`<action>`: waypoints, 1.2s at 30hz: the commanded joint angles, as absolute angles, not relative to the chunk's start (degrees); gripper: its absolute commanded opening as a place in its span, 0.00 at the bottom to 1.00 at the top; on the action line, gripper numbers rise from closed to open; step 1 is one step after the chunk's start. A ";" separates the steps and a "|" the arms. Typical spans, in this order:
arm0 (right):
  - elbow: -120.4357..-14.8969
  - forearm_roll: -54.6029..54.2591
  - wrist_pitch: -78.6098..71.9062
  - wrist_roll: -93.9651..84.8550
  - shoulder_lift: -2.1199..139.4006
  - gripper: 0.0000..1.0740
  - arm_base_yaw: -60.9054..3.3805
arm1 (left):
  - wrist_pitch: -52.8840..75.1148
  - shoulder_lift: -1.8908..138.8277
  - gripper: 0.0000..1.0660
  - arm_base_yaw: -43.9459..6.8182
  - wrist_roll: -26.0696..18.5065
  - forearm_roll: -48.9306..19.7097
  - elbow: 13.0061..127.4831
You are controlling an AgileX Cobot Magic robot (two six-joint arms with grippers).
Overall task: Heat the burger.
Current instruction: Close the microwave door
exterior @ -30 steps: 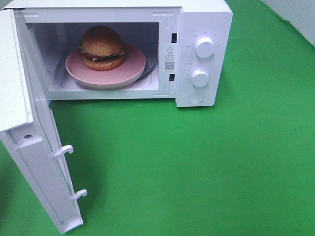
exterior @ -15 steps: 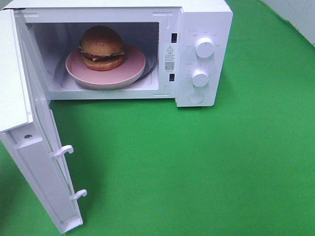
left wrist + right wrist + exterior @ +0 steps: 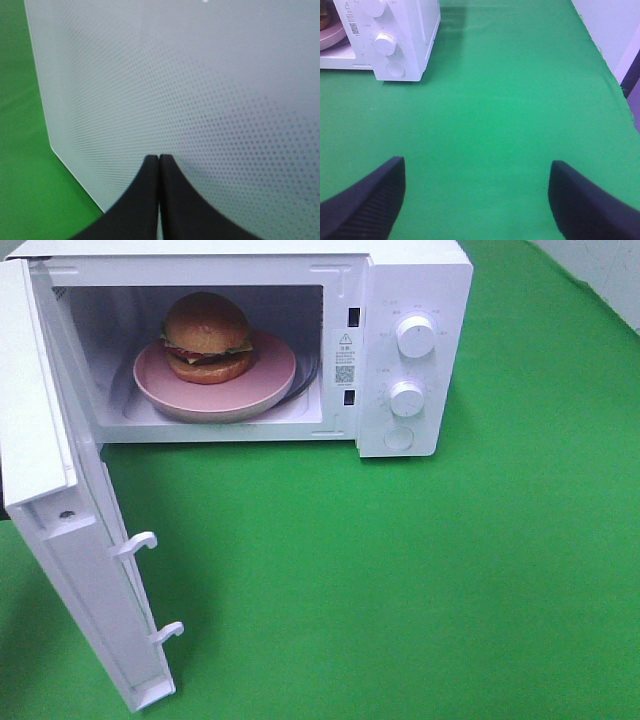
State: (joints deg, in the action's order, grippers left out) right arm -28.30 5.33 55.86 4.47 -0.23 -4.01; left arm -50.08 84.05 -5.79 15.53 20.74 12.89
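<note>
The round burger with a glossy golden-brown bun point(image 3: 207, 337) sits on the round pink plate point(image 3: 275, 375) inside the white microwave oven point(image 3: 420, 270), at the far side of the green cloth surface point(image 3: 400, 580). The white door point(image 3: 95, 610) stands wide open at the left and reaches toward the near side, so we judge that the step in hand is to close it. The left tool point(image 3: 158, 164) is fully closed, its two black fingers pressed together with nothing between them. Its tips are just at the dotted outer panel of the door, but we cannot tell if they touch it. The right tool point(image 3: 476, 167) is wide open and holds nothing; it hangs over bare cloth at the right, well apart from the oven.

To do this well, we push with the closed tips on the outer panel near the free edge, far from the hinge, and we follow the arc of the door so that the tips do not slide. We slow down at the end, until the two white latch hooks point(image 3: 135, 543) enter their slots, and the oven should not shift on the cloth.
</note>
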 commanded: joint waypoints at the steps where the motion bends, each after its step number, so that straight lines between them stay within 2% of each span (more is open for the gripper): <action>1: -28.13 5.44 54.83 4.01 -1.78 0.71 -3.78 | -53.86 87.26 0.00 -10.08 13.24 15.41 13.46; 15: -28.13 5.44 54.83 4.01 -1.78 0.71 -3.78 | -55.18 94.42 0.00 -21.14 11.57 6.88 19.31; 20: -28.13 5.44 54.83 4.01 -1.78 0.71 -3.78 | -54.83 97.06 0.00 -25.95 9.34 2.69 22.57; 29: -28.13 5.56 54.83 4.30 -1.78 0.70 -3.78 | -54.66 100.96 0.00 -30.83 9.34 -1.20 28.36; 36: -28.13 5.61 54.83 4.41 -1.78 0.70 -3.78 | -52.60 103.25 0.00 -32.72 9.34 -2.29 32.83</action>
